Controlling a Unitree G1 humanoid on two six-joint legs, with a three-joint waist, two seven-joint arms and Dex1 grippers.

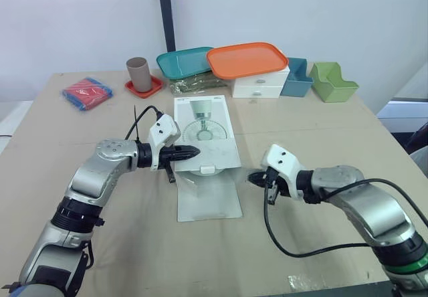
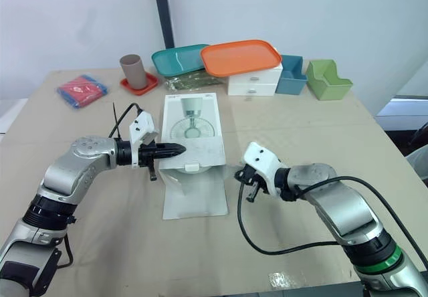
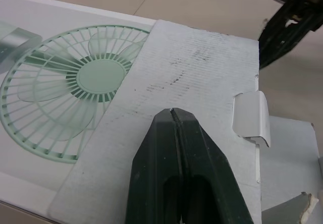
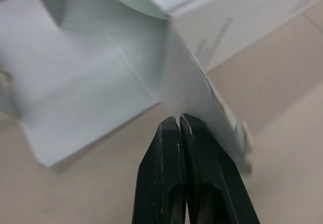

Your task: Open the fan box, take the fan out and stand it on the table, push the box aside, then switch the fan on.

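Observation:
The white fan box (image 1: 204, 133) lies flat in the middle of the table, a green fan printed on its top (image 3: 86, 80). Its long lid flap (image 1: 208, 195) is folded out toward me and lies on the table. My left gripper (image 1: 196, 152) is shut and hovers over the near part of the box top, with nothing between its fingers (image 3: 176, 133). My right gripper (image 1: 252, 177) is shut too, low over the table just right of the box's near corner, its tip beside a side flap (image 4: 202, 98). The fan itself is still inside, its edge showing at the open near end.
Along the far edge stand a brown cup on a red coaster (image 1: 139, 75), a teal tray (image 1: 184, 61), an orange tray (image 1: 247, 59) on a white drawer unit (image 1: 261, 84), a blue bin (image 1: 296, 76) and a green bin (image 1: 332, 81). A red-blue cloth (image 1: 87, 92) lies far left.

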